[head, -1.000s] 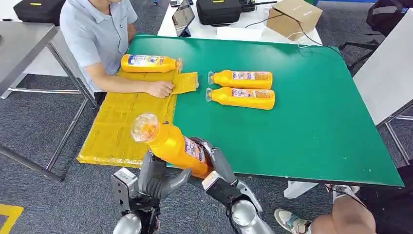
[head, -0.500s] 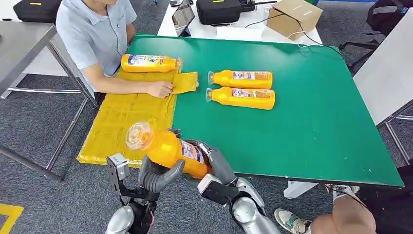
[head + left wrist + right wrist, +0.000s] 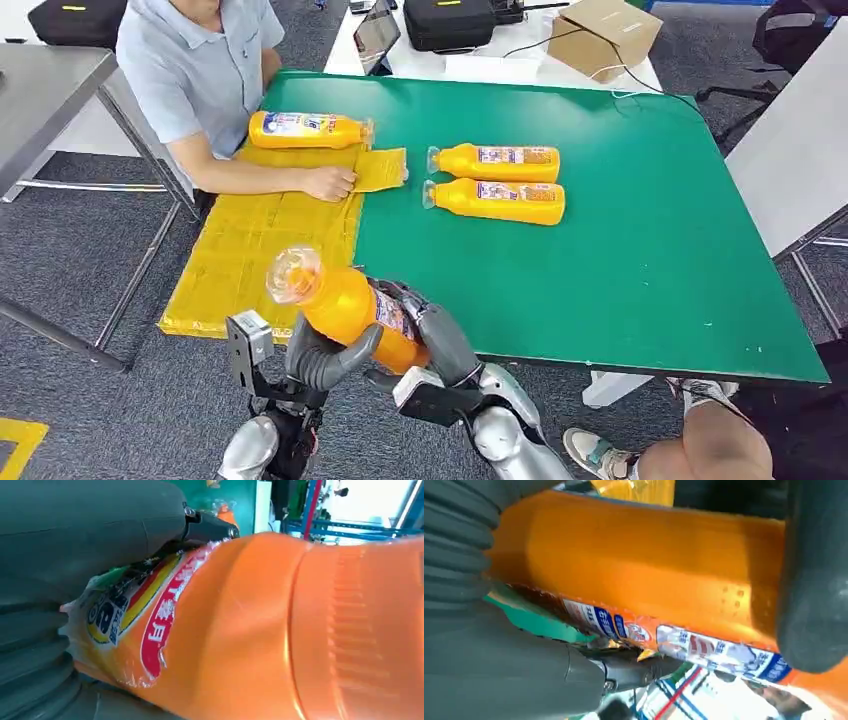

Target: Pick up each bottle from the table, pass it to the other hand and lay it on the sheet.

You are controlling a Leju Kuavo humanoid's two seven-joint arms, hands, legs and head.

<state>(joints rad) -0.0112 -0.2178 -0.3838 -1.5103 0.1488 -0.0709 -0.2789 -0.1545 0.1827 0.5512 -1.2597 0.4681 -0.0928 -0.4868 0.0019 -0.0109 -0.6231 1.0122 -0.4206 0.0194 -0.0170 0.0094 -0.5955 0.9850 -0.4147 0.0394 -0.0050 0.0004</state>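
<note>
An orange bottle with a clear cap hangs tilted over the table's near edge, cap toward the yellow sheet. My left hand cups it from below with the thumb against its body. My right hand is letting go of its label end. Up close, the bottle lies against my left hand, and the bottle sits in my opening right hand. Two more orange bottles lie side by side on the green table. Another bottle lies at the sheet's far end.
A person in a light blue shirt sits at the table's far left, with a hand resting on the sheet. A cardboard box, a black case and a tablet stand beyond the table's far edge. Someone's foot is at the lower right.
The held bottle has dropped a little and shifted slightly left. My left hand has closed on it, and its thumb now lies against the bottle. The other bottles have not moved.
</note>
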